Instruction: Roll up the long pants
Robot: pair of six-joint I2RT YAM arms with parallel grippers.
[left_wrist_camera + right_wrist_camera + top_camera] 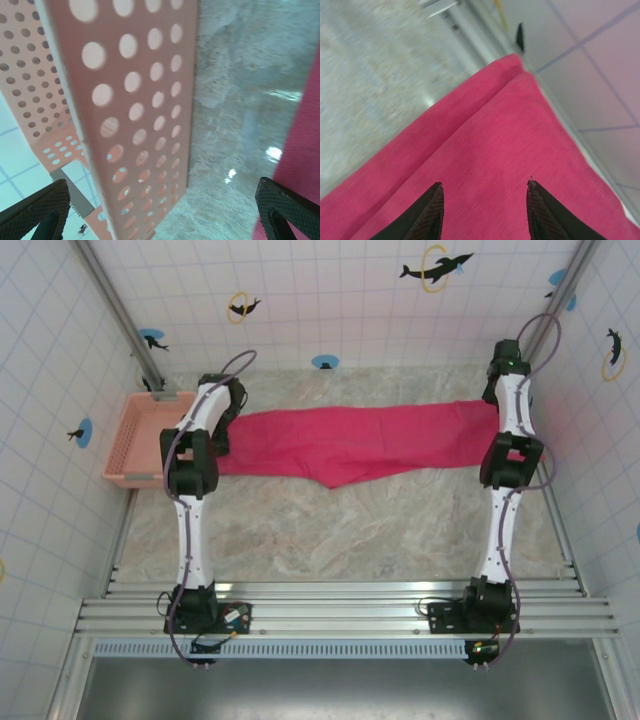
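Lying flat across the far part of the table (330, 530), the long pants (350, 440) stretch from the left arm to the right arm, with a fold of fabric pointing toward the near side around the middle. The left gripper (160, 215) has its fingers spread wide with nothing between them, just beside the perforated wall of the pink basket (145, 100) at the far left; the pants' edge shows at its right. The right gripper (487, 210) hangs over the pants' far-right end, fingers parted above the cloth and gripping nothing.
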